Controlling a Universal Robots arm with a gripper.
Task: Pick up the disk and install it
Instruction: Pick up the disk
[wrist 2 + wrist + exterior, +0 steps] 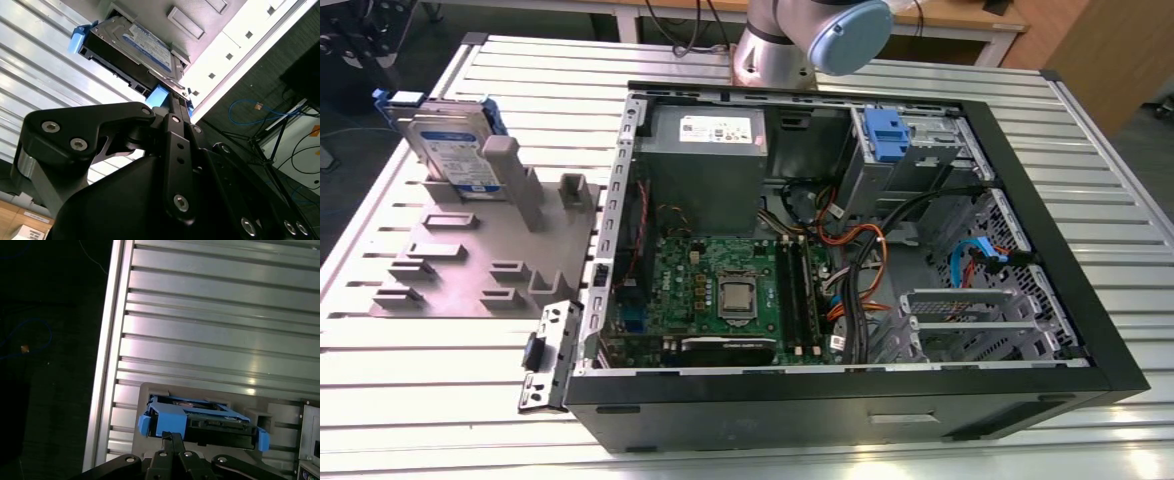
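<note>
The disk (454,142), a silver-grey drive with a white-and-blue label in a bright blue bracket, stands on edge in a grey holder block (467,250) at the exterior view's left. Both wrist views look at it from a distance: in the first the disk (200,416) shows edge-on in its slot, and in the second it shows label-side. My gripper (176,102) is apart from it. Its thin black fingers lie together, shut on nothing, as the gripper (172,436) also shows in the first wrist view. The arm's grey and blue joint (817,40) rises behind the case.
An open black computer case (1067,250) lies on the slatted aluminium table (1121,170), with motherboard, cables, a grey power supply (707,135) and a drive bay with a blue tab (887,135). The table edge (107,355) drops to dark floor beside the holder.
</note>
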